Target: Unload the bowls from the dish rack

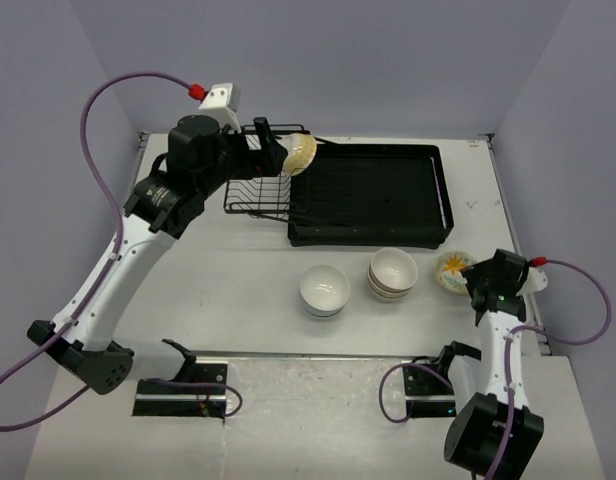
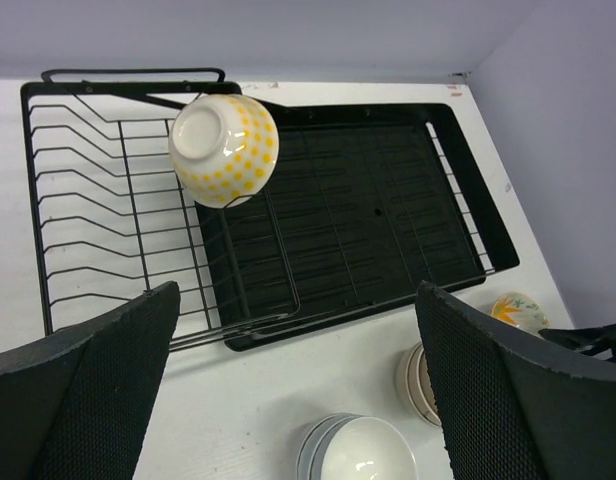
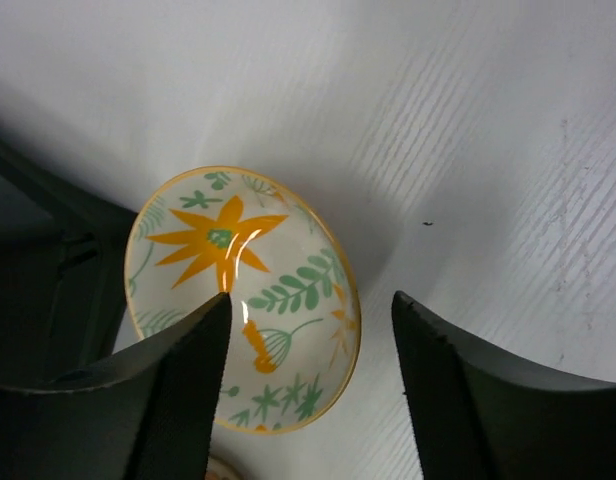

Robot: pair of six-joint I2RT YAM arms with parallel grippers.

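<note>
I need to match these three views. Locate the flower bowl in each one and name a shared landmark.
Top external: flower bowl, lower right.
Left wrist: right edge, below the middle, partly hidden.
Right wrist: centre left, filling much of the frame.
Landmark: the tray; the bowl sits just off its near right corner in the top and left wrist views. The right wrist view does not clearly show it.

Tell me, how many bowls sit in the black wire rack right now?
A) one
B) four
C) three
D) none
A: only the yellow-dotted bowl lies in the wire rack; the white stack, the beige stack and the flowered bowl stand on the table.
</note>
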